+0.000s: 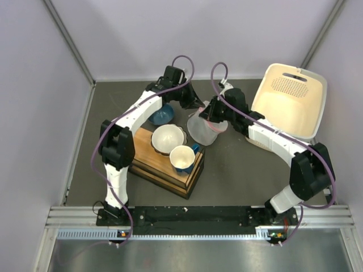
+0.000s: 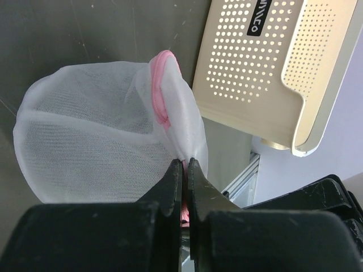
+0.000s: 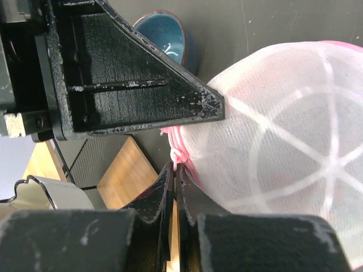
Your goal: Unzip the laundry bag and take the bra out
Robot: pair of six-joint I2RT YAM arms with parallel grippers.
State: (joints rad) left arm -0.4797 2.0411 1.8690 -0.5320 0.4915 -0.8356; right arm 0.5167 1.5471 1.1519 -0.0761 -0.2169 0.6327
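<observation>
The laundry bag (image 1: 202, 128) is a white mesh dome with pink zipper trim, held between both grippers at the table's middle. My left gripper (image 2: 185, 163) is shut on the bag's pink rim (image 2: 161, 85); the mesh (image 2: 91, 141) bulges to its left. My right gripper (image 3: 176, 168) is shut on the pink zipper pull (image 3: 180, 153) at the bag's edge, with the mesh (image 3: 283, 153) to its right. In the top view the left gripper (image 1: 195, 107) and right gripper (image 1: 209, 116) meet at the bag's top. The bra is hidden.
A cream perforated plastic basket (image 1: 289, 102) lies tilted at the back right, also in the left wrist view (image 2: 272, 62). A wooden tray (image 1: 164, 164) holds a white bowl (image 1: 168, 138) and a cream-lined blue cup (image 1: 182, 158). A blue bowl (image 1: 161, 115) sits behind it.
</observation>
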